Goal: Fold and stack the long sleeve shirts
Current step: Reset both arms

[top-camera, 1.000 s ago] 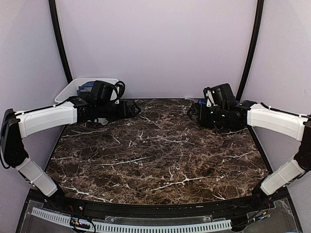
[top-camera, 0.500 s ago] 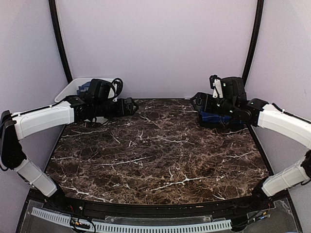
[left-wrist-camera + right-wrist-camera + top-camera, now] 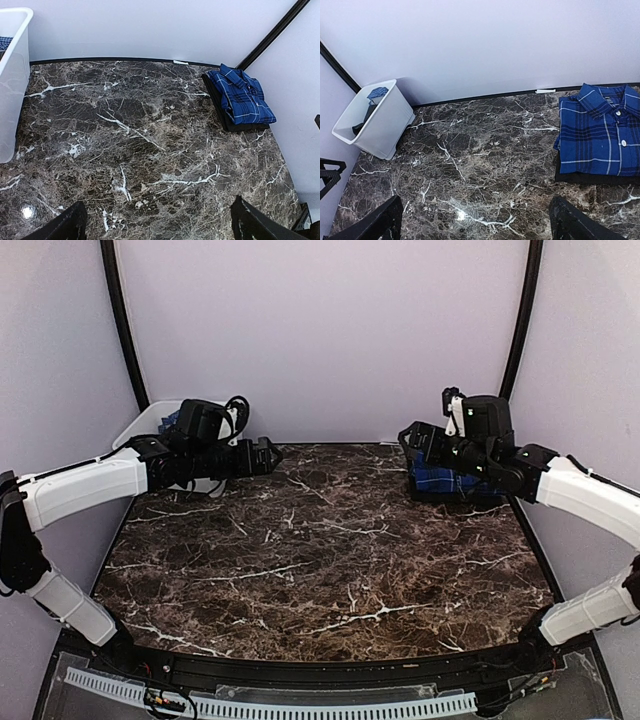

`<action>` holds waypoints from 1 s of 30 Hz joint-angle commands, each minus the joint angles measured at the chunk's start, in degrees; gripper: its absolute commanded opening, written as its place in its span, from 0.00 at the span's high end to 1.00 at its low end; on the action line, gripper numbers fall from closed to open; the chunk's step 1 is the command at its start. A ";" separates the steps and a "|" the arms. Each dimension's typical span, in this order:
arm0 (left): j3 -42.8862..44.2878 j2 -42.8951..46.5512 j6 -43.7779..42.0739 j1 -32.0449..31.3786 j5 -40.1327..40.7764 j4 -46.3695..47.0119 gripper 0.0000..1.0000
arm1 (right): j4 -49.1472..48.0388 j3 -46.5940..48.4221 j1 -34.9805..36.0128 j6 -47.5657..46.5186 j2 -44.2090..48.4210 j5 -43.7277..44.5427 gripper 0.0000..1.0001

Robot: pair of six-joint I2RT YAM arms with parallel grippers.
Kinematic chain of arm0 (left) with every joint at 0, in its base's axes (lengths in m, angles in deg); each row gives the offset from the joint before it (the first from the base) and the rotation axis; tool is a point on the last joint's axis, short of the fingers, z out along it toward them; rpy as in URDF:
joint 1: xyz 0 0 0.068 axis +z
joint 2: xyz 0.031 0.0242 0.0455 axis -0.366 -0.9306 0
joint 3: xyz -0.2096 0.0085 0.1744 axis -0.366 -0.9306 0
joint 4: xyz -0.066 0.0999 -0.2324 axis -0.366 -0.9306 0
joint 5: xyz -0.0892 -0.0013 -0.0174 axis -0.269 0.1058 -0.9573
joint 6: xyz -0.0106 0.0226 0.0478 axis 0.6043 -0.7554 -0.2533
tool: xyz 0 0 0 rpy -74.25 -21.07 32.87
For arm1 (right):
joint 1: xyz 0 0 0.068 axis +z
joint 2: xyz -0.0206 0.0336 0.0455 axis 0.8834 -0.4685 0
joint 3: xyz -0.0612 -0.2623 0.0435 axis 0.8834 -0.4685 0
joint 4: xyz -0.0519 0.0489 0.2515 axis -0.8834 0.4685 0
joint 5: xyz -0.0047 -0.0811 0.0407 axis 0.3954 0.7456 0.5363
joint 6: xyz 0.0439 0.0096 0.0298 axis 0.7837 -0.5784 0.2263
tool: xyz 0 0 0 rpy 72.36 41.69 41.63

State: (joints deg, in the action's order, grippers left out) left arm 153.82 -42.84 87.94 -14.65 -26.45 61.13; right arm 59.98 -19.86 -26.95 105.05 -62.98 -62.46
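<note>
The blue plaid shirt [image 3: 600, 132] lies folded on top of the folded black shirt [image 3: 580, 177] at the table's far right; the stack also shows in the left wrist view [image 3: 239, 95] and, partly hidden by the right arm, in the top view [image 3: 440, 478]. My right gripper [image 3: 412, 436] is open and empty, raised above the stack's left side. My left gripper [image 3: 268, 454] is open and empty, above the table's far left beside the tub.
A white plastic tub [image 3: 372, 120] stands at the far left corner with some blue plaid and dark cloth inside; it also shows in the top view [image 3: 150, 425]. The dark marble table [image 3: 320, 550] ends at the back wall. Black frame posts run up both sides.
My right arm has lifted up off the shirt stack and uncovered the blue plaid shirt. My left gripper has risen a little.
</note>
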 commanded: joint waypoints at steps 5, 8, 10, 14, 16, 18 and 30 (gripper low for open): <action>-0.24 2.39 -1.37 0.43 1.17 0.47 0.01 | -2.05 0.40 -0.48 1.04 0.20 3.67 0.01; -0.33 2.43 -1.55 0.43 1.41 0.43 0.01 | -2.90 -0.39 -0.49 0.95 0.98 4.88 0.02; -0.33 2.35 -1.57 0.43 1.36 0.57 0.01 | -3.46 -0.79 -0.48 0.35 1.50 4.84 0.01; -0.31 2.27 -1.58 0.43 1.26 0.82 0.01 | -4.71 -2.10 -0.49 -0.69 2.84 4.18 0.01; -0.33 2.35 -1.58 0.43 1.19 0.96 0.01 | -5.26 -2.61 -0.48 -0.84 3.46 4.13 0.01; -0.33 2.40 -1.70 0.43 1.17 1.00 0.01 | -5.18 -2.65 -0.48 -0.90 3.76 4.31 0.01; -0.99 2.99 -1.88 0.43 1.64 1.10 0.01 | -4.79 -2.91 -0.51 -1.05 3.84 3.65 0.02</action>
State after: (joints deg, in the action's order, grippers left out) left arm 153.74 -42.75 87.04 -14.65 -25.66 61.33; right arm 57.31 -22.13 -27.25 104.59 -60.05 -59.16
